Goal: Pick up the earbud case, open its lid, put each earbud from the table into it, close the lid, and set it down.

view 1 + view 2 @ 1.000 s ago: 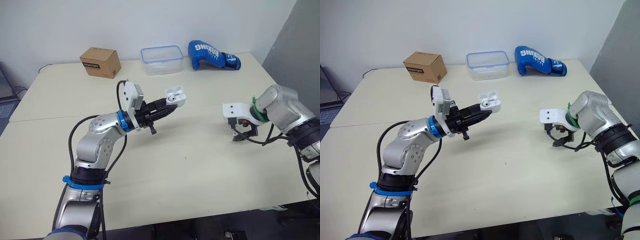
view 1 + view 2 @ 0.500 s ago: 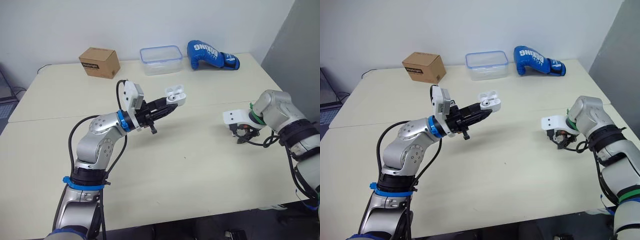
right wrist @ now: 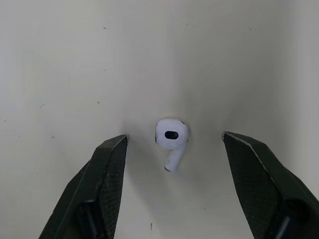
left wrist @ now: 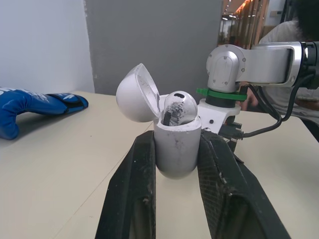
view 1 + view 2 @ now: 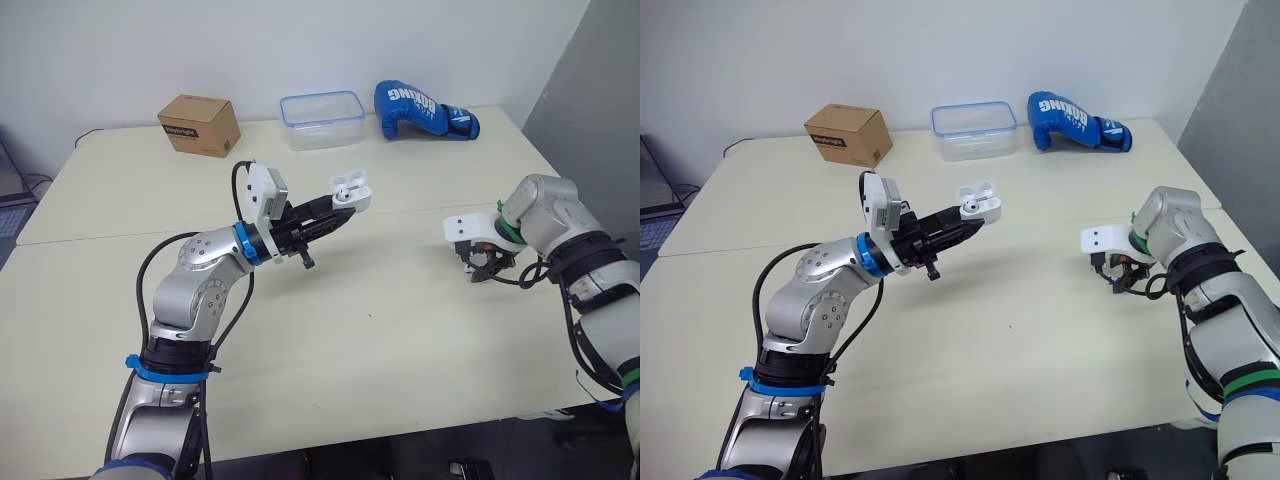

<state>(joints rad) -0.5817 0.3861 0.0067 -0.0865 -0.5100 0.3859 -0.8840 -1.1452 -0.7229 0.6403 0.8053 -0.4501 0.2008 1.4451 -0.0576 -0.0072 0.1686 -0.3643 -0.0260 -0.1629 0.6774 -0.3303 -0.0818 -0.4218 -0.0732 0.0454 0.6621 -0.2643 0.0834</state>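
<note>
My left gripper (image 5: 343,206) is shut on the white earbud case (image 5: 352,190), holding it up above the middle of the table. The case's lid (image 4: 137,92) stands open, and one earbud (image 4: 175,107) sits in the case body (image 4: 175,149). To the right, my right gripper (image 5: 485,268) points down close over the table. In the right wrist view its fingers (image 3: 107,174) are spread open on either side of a white earbud (image 3: 172,133) lying on the tabletop, without touching it.
Along the table's far edge stand a cardboard box (image 5: 200,124), a clear plastic container with a blue rim (image 5: 322,120) and a blue boxing glove (image 5: 425,108). A person (image 4: 291,30) sits in the background of the left wrist view.
My right arm has shifted slightly at the wrist and elbow, with its gripper staying over the same spot. The left arm and the case have not moved.
</note>
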